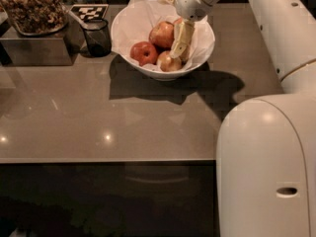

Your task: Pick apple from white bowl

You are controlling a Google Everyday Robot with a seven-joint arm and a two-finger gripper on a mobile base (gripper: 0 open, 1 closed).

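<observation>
The white bowl (148, 14), lined with crumpled white paper, stands at the back of the brown table. In it lie the apple (161, 33), large and orange-red, a smaller deep-red apple (143, 52) to its front left, and a yellowish apple (168, 62) at the front. My gripper (178, 48) reaches down into the bowl from the upper right. It sits just right of the apple and over the yellowish one. Whether it touches the apple is not clear.
A dark glass cup (97, 37) stands left of the bowl, with a black-and-white marker (89, 11) behind it. A metal box (34, 48) topped with brown dried pieces is at the far left. My white body (266, 167) fills the right foreground. The table's front edge (108, 159) runs across below.
</observation>
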